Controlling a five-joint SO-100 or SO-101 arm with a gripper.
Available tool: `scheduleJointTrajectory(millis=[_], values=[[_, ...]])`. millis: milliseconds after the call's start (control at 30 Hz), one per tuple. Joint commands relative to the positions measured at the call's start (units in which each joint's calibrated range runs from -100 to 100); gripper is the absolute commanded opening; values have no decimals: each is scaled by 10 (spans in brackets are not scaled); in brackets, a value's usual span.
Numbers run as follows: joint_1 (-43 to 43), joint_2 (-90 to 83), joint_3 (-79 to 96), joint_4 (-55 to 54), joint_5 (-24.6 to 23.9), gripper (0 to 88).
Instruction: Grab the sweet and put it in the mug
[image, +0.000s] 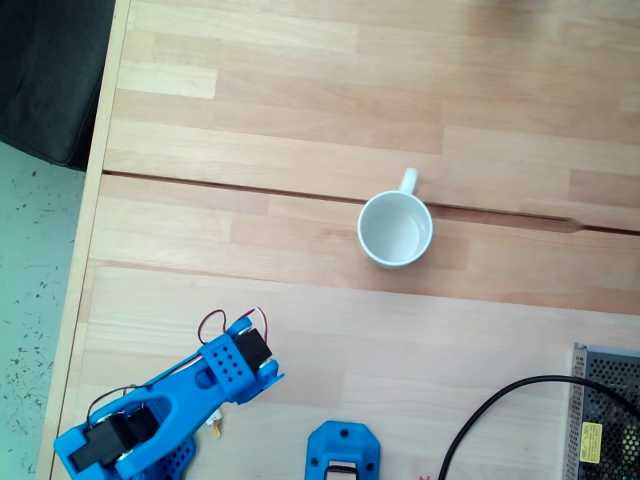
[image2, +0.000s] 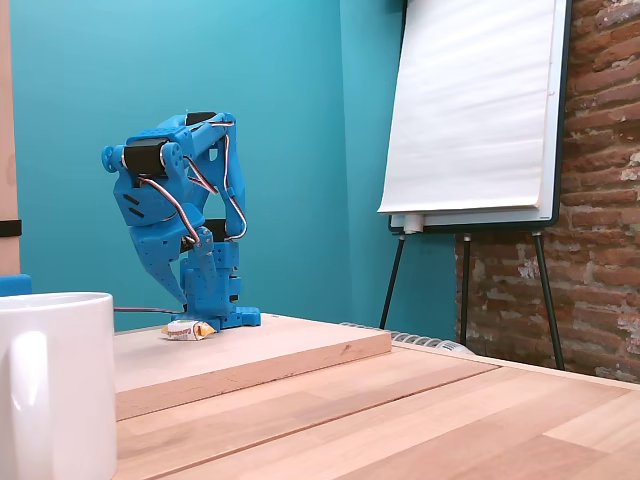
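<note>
One small sweet (image2: 188, 329) lies on the table (image: 330, 120) right under the blue arm's gripper (image2: 196, 300), which points down at it; whether its fingers are parted or closed I cannot tell. The mug (image: 395, 228) stands well away from the gripper. A poor pinch could flick the slippery wrapper off the raised board, or it could drop out on the way over.

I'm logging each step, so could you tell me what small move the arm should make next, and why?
Probably lower the gripper onto the sweet and close. The sweet lies on the table just beneath the fingertips, not gripped, and the mug stands empty.
</note>
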Motion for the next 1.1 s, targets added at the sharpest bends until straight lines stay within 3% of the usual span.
scheduleJointTrajectory(millis=[0, 233, 800, 1067], values=[[4, -2, -10, 3, -1, 204], [6, -1, -7, 3, -5, 208], [6, 58, 17, 3, -126, 208], [3, 66, 39, 3, -145, 208]])
